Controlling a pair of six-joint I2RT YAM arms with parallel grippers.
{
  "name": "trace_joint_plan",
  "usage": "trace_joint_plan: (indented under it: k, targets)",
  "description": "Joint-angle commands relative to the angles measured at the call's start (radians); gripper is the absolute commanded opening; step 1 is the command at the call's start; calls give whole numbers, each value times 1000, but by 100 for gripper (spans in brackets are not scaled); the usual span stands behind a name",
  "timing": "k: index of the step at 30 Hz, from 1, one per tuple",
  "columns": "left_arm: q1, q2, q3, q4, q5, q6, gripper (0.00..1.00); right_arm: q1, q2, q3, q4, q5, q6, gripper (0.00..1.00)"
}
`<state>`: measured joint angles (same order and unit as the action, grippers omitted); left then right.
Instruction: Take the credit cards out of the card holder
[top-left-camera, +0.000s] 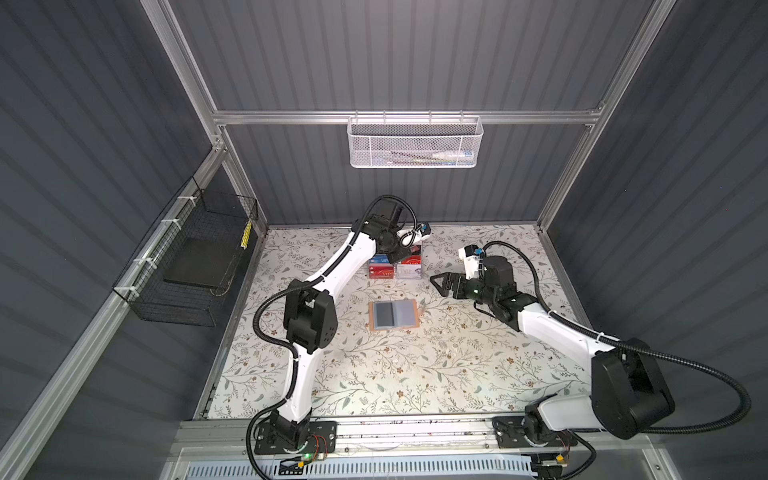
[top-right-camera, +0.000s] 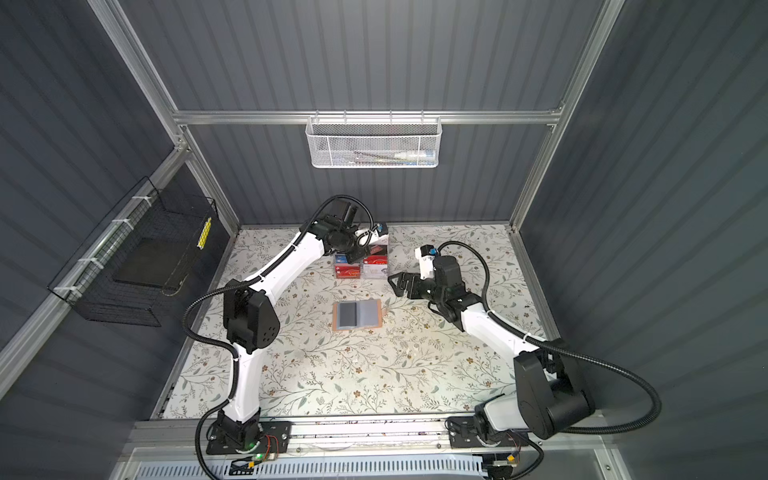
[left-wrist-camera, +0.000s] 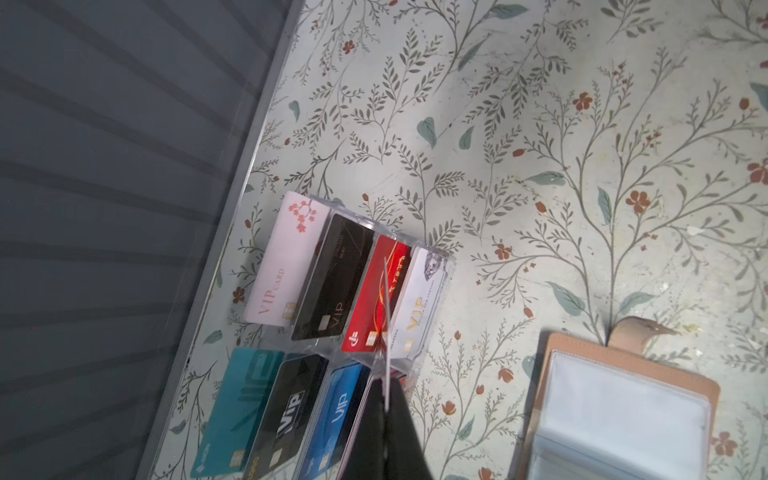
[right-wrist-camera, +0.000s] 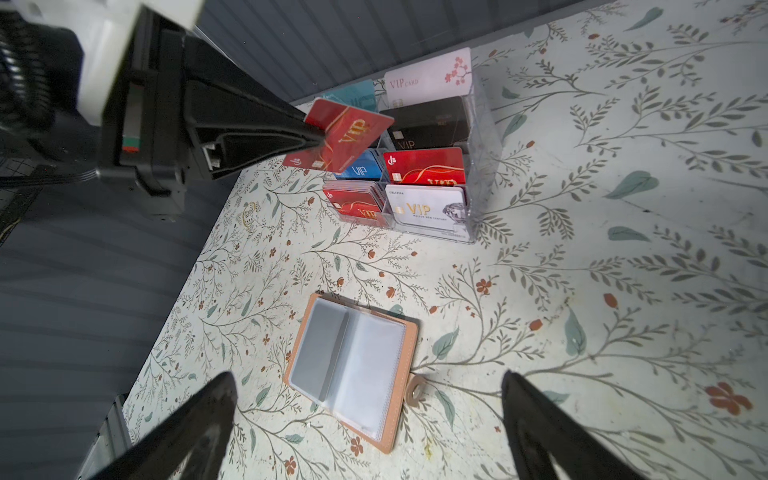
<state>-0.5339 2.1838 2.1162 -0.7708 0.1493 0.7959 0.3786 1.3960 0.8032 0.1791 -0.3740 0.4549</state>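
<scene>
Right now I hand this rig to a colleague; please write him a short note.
Tools: the left tool is shut on a red card, raised over the clear rack. The right tool is open and empty, beside the card holder.
Things: the card holder lies open on the table; no coloured card shows in its sleeves, but one page is darker and unclear.
Done: the red card is out.
Left: place it, check other sleeves.
</scene>
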Motion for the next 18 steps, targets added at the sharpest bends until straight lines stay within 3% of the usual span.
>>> trace_joint_plan:
  k: [1, 18]
  targets:
    - [3, 44, 48, -31, 27, 107, 0, -4, -27, -24, 12, 15, -12, 99]
    - [-21, 165, 164, -58, -40, 294, 0, 0, -57, -56, 68, -27, 22, 99]
